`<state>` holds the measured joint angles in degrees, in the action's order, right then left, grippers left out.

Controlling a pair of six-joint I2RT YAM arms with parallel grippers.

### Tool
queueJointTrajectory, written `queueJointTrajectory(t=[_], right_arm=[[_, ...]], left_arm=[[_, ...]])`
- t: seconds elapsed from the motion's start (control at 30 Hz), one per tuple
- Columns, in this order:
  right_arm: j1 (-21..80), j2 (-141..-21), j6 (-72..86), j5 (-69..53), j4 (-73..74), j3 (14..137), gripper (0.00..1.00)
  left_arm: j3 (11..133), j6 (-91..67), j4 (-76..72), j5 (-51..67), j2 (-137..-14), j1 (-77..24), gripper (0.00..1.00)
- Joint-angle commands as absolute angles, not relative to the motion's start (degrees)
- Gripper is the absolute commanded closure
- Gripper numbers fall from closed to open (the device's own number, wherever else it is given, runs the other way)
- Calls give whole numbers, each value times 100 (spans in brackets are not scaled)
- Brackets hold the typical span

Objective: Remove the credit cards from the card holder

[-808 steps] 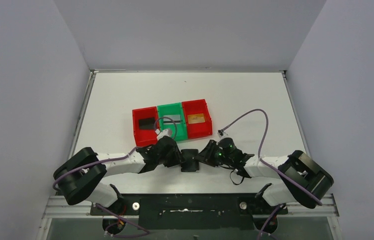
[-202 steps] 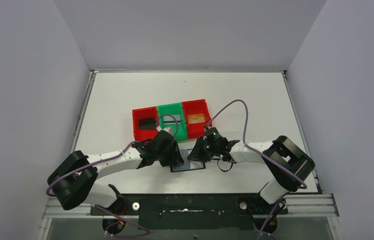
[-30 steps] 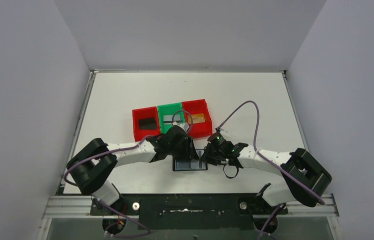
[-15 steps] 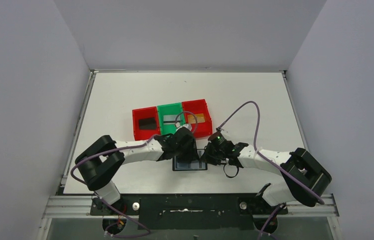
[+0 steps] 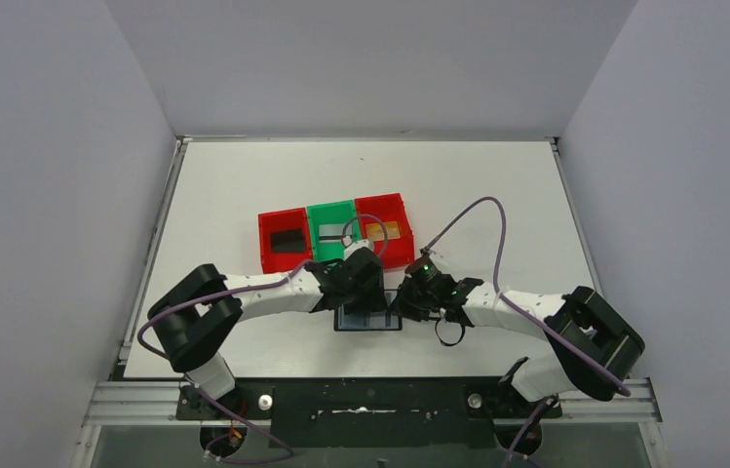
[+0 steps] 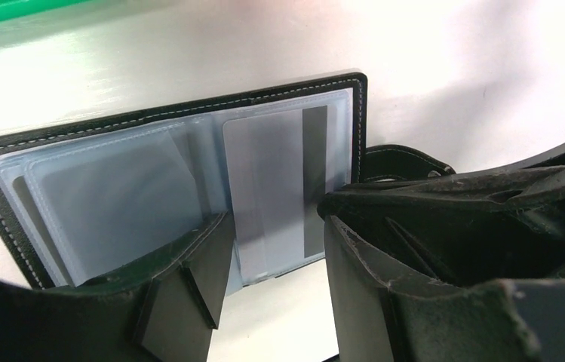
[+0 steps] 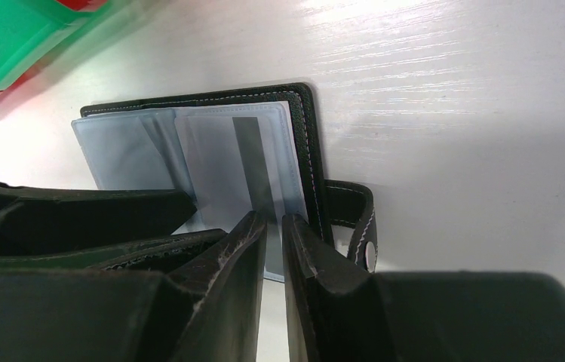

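One card holder (image 5: 368, 320) lies open on the bench (image 5: 244, 175), midway along its near edge, with one striped card (image 6: 275, 188) in its clear sleeves. The left hand (image 6: 273, 217), half open, straddles that card's near end. The right hand (image 7: 273, 220) is nearly closed at the holder's right side; I cannot tell whether it pinches anything. Just beyond, one green bin (image 5: 331, 232) sits between two red bins (image 5: 284, 243).

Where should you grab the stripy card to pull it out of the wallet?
Best by its near short end, coming from the arms' side: the striped card lies flat in a clear pocket of the open card holder, and that end lies just inside the black edge.
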<state>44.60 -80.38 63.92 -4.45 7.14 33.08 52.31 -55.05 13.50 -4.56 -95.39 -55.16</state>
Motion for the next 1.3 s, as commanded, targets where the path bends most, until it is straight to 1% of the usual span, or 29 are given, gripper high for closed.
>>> queueJointTrajectory(t=[0.0,0.23,0.33,0.53,0.67,0.73,0.87,1.0,1.27], right_arm=[[4421,-8183,6352,-311,869,3186,82],[4420,-8251,6378,-350,812,3173,82],[4419,-8257,6396,-351,809,3168,82],[4388,-8227,6424,-388,750,3127,82],[4339,-8245,6436,-638,378,2999,82],[4310,-8283,6458,-748,245,2957,83],[4276,-8325,6459,-751,275,2936,89],[4237,-8383,6403,-808,262,2923,94],[4194,-8516,6416,-821,313,2922,94]], left_arm=[[5469,-5323,1772,-986,-9510,-5572,52],[5607,-5345,2013,-1034,-9926,-5639,52],[5612,-5293,1973,-907,-10081,-5651,53],[5669,-5336,2197,-1011,-10298,-5720,55],[5611,-5337,1965,-897,-10221,-5730,58],[5545,-5410,1789,-864,-10137,-5730,61],[5283,-5580,1311,-712,-9864,-5697,63],[4797,-5806,452,-289,-9573,-5520,70],[3264,-6480,-1734,634,-8772,-4970,74]])
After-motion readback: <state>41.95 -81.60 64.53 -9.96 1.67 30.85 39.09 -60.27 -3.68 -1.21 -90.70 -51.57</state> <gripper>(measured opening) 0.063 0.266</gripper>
